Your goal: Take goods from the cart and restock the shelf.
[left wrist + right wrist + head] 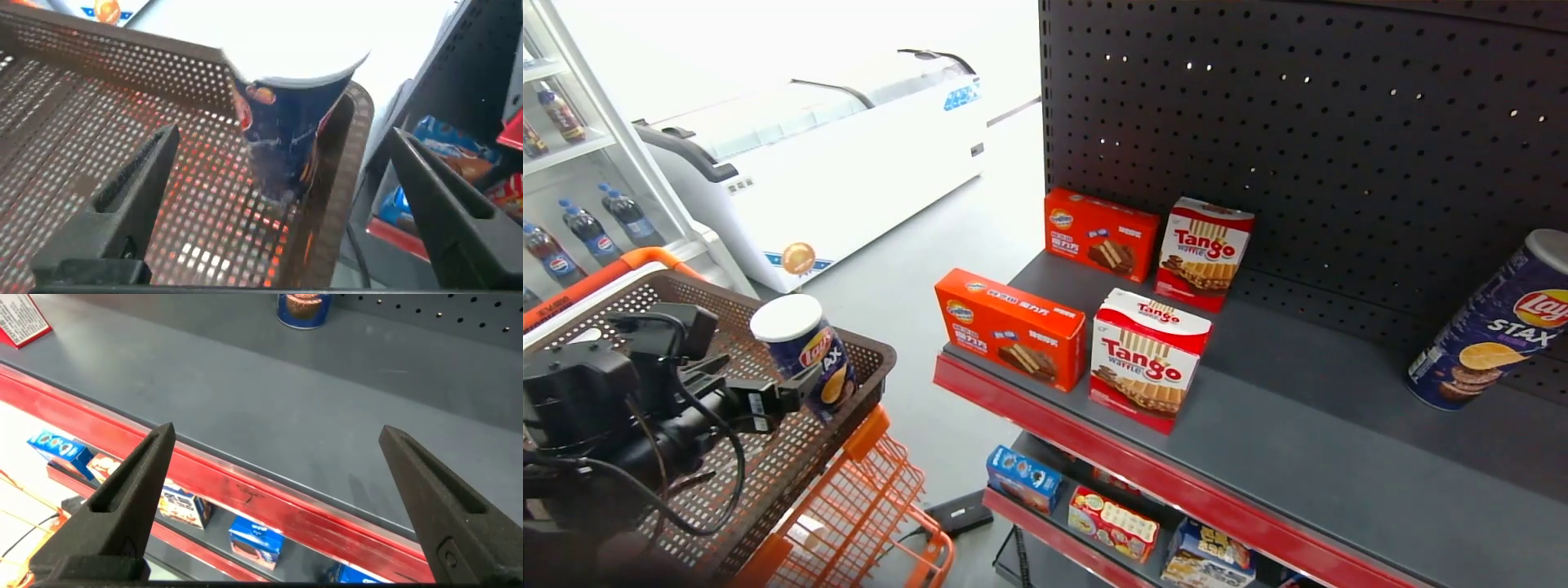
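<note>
Our left arm lies stretched over the cart basket (82, 73), the left claw (282, 133) spread wide and gripping nothing. The chip can (290, 106) stands in the basket's corner, between the claw's fingers. Our right claw (278, 431) hangs wide open above the shelf (327, 384).

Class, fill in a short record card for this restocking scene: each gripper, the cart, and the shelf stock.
Left gripper: open, chips can between its fingers, at the cart basket corner
Right gripper: open, empty, above the shelf front edge
Front row: orange box, wafer box
Back row: rear orange box, rear wafer box
Far right: second chips can by the pegboard
</note>
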Controlling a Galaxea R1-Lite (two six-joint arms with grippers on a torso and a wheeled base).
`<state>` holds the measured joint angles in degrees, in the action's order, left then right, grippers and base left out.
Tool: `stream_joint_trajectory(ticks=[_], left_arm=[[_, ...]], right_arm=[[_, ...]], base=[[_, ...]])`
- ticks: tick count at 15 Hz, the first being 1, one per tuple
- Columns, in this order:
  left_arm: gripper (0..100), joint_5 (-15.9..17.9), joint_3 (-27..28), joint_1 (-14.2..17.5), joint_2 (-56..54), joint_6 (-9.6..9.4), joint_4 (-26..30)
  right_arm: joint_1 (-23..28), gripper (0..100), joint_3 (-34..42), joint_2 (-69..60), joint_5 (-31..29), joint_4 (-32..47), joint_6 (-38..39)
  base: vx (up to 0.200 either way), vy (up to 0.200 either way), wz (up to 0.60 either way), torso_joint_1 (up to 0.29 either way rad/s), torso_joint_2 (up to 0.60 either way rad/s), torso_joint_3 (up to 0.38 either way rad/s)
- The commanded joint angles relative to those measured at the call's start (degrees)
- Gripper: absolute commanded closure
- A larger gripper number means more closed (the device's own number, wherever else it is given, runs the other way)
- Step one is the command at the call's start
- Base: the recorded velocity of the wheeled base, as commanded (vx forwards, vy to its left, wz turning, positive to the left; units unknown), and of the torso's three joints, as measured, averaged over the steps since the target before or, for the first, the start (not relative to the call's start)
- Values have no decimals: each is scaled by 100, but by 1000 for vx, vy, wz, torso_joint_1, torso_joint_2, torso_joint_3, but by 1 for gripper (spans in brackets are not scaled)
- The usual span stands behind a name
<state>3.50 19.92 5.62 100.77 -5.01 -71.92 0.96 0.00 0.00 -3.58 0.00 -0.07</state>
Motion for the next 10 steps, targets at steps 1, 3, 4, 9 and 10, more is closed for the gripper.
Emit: stream_joint_trajectory(ticks=[1,3,4,9,10], left_arm=[[0,10,346,-105,1050,0,-428],[0,10,768,-114,1472,0,-788],[0,10,891,-123,1578,0,-823],[0,10,1427,-131,2210,-9,-1227],[0,10,1453,-131,2281,-9,-1280]], right_arm=[[0,0,0,0,-2,0,-1],[0,0,0,0,-2,0,-1],[0,0,0,0,-2,0,-1],[0,0,0,0,-2,0,-1],[0,0,0,0,-2,0,-1]], base=[[0,0,0,0,0,0],[0,0,0,0,0,0],[0,0,0,0,0,0],[0,0,0,0,0,0],[0,0,0,0,0,0]])
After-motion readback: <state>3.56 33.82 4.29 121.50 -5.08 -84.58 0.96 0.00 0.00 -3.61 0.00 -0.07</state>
